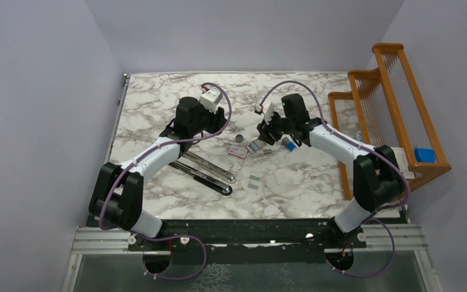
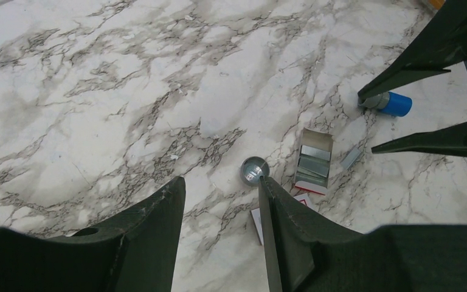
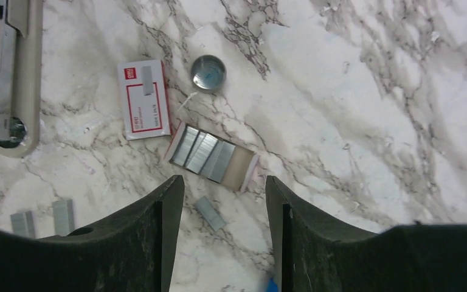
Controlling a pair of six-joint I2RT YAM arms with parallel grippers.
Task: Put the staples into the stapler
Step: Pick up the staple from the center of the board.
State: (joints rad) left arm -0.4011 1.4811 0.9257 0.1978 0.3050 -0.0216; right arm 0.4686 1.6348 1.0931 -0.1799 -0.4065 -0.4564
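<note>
The stapler [image 1: 210, 173] lies swung open near the table's middle, its end showing in the right wrist view [image 3: 9, 73]. Silvery staples [image 3: 210, 155] fill an open white-and-red tray [image 1: 256, 147]. One loose strip [image 3: 209, 213] lies on the marble under the gap of my right gripper [image 3: 225, 179], which is open and holds nothing. Two more strips [image 1: 254, 181] lie further forward. My left gripper [image 2: 222, 179] hovers open over bare marble, its right fingertip just short of a small round disc [image 2: 254, 170].
The box's sleeve [image 3: 145, 100] lies beside the tray. A blue-and-white cylinder [image 1: 290, 146] sits by the right gripper. A wooden rack [image 1: 401, 103] stands along the right edge, with a blue block [image 1: 424, 154] on it.
</note>
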